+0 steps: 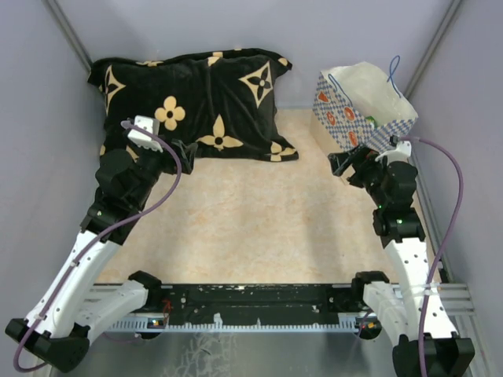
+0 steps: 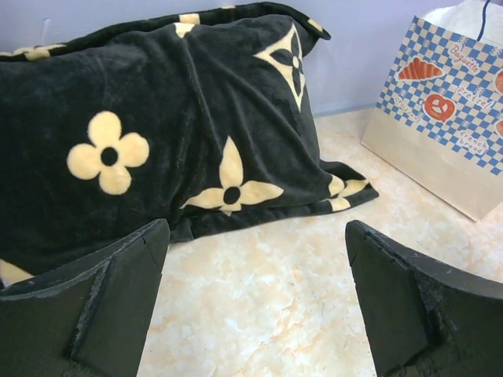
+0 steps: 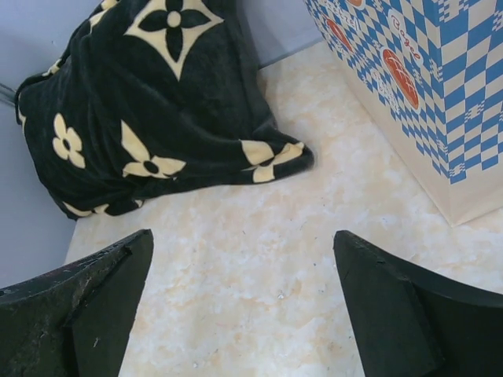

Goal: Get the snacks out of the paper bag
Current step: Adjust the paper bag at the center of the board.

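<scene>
Both wide open, nothing held: left tool (image 1: 187,149) near the cushion (image 1: 196,94), right tool (image 1: 341,164) just beside the paper bag (image 1: 363,106), which stands upright at the far right of the table (image 1: 251,228). Snacks can't be made out inside. Risk: an unbraced bag is likely tipped or shoved, or its handles snagged.

The paper bag (image 1: 346,110) (image 2: 440,118) (image 3: 440,94) stands upright at the far right of the table (image 1: 236,228). Its sides are blue-and-white checks with orange pastry pictures above a plain tan bottom band. The mouth gapes open, cream inside, and thin blue cord handles (image 1: 395,72) rise from the rim.
</scene>
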Controlling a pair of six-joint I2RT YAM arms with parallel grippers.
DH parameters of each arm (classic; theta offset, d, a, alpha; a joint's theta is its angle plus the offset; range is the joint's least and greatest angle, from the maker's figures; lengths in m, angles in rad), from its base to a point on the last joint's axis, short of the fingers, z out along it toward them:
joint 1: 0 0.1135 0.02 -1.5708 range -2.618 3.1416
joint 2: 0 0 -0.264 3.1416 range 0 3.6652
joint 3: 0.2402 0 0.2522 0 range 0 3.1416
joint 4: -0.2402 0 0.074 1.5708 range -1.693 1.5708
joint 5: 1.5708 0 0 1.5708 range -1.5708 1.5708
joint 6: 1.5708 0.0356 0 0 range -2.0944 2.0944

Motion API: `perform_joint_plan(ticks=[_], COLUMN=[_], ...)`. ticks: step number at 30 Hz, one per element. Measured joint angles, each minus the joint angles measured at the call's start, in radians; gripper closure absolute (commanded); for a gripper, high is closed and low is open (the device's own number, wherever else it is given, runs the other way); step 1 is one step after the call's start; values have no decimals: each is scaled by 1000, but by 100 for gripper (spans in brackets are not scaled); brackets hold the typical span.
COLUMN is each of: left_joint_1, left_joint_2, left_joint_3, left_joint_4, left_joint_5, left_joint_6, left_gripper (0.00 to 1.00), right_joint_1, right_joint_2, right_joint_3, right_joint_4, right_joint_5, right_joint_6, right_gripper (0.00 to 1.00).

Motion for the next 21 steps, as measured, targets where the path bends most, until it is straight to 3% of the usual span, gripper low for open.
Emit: perform_joint_plan(ticks=[9, 16, 21], left_joint_1=[2, 2, 4], left_joint_2=[16, 53, 91], left_joint_3=[-8, -13, -12], left_joint_4=[-3, -2, 0], left_joint_5=[54, 119, 156], left_joint_6=[-24, -47, -55], left_gripper=[0, 0, 0], right_joint_1=[-13, -15, -17], right_joint_2=[58, 325, 617], right_joint_3=[81, 475, 922], right_joint_4=[-56, -146, -301], right_joint_5=[-25, 62, 81], right_joint_6=[-44, -188, -312], right_gripper=[1, 1, 1])
